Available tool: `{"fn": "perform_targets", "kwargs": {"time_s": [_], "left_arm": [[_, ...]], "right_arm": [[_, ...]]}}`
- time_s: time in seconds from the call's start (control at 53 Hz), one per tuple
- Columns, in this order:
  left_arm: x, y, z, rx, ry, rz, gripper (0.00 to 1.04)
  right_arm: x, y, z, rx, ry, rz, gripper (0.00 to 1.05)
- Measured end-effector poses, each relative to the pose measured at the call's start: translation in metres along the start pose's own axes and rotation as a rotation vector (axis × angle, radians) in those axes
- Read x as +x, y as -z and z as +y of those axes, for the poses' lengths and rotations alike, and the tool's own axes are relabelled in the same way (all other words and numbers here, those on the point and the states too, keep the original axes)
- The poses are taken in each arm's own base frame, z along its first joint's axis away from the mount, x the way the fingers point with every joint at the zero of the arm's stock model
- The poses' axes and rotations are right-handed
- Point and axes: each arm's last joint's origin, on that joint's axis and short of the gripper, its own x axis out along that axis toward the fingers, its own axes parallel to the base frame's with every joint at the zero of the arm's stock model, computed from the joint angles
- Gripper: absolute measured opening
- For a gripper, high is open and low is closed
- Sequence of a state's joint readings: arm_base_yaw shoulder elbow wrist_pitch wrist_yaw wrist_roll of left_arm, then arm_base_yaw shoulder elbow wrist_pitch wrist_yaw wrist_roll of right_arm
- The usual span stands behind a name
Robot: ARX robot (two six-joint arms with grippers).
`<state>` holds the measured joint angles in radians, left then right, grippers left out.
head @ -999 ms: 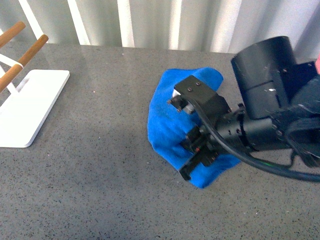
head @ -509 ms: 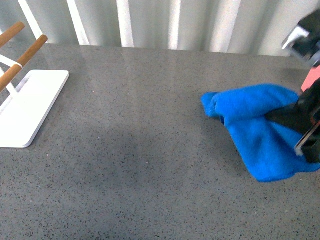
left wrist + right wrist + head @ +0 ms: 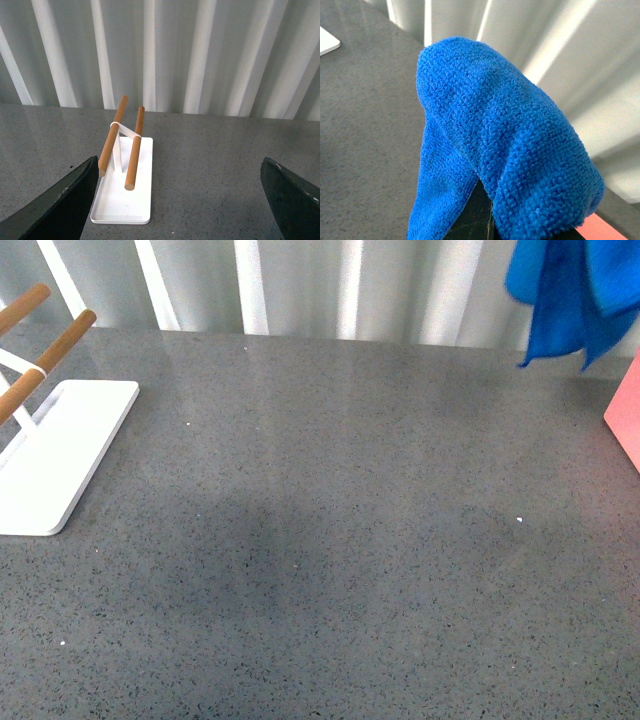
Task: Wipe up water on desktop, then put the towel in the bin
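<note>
At the far right edge of the front view, the towel (image 3: 572,292) hangs in the air, clear of the desktop (image 3: 330,470), with the pink corner of the bin (image 3: 626,418) just below and beside it. In the right wrist view the cloth is draped thickly over the right gripper (image 3: 479,212). Only a dark sliver of a finger shows beneath the folds, so the width of the gap cannot be read. Since the towel is carried off the surface, I judge the jaws to be closed on it. The left gripper (image 3: 177,167) sits back with its two fingers spread wide and nothing between them, looking toward the white rack (image 3: 122,200) and its wooden rods (image 3: 134,150). No standing water shows on the stone. A darker patch lies near the middle, but I cannot tell whether it is damp or shadow. The wiping looks finished and the step in hand is the carry to the bin. The next move calls for bringing the bundle squarely over the bin's mouth, which lies out of view, and low enough that the trailing corner falls inside, not over the rim, before the jaws part.
</note>
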<state>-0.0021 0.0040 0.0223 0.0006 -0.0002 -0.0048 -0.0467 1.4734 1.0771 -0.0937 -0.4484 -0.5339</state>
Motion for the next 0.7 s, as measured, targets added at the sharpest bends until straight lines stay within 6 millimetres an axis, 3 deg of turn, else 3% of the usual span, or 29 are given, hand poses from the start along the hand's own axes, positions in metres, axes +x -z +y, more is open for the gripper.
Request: {"fn": "perform_targets", "kwargs": {"time_s": [0.17, 0.377, 0.697], "left_arm": [[0.000, 0.000, 0.000, 0.000, 0.000, 0.000, 0.98], [0.000, 0.000, 0.000, 0.000, 0.000, 0.000, 0.98], [0.000, 0.000, 0.000, 0.000, 0.000, 0.000, 0.98]], "right_arm": [[-0.019, 0.016, -0.041, 0.083, 0.097, 0.009, 0.04], [-0.035, 0.065, -0.087, 0.245, 0.203, 0.084, 0.04], [-0.036, 0.125, -0.097, 0.373, 0.241, 0.165, 0.04]]}}
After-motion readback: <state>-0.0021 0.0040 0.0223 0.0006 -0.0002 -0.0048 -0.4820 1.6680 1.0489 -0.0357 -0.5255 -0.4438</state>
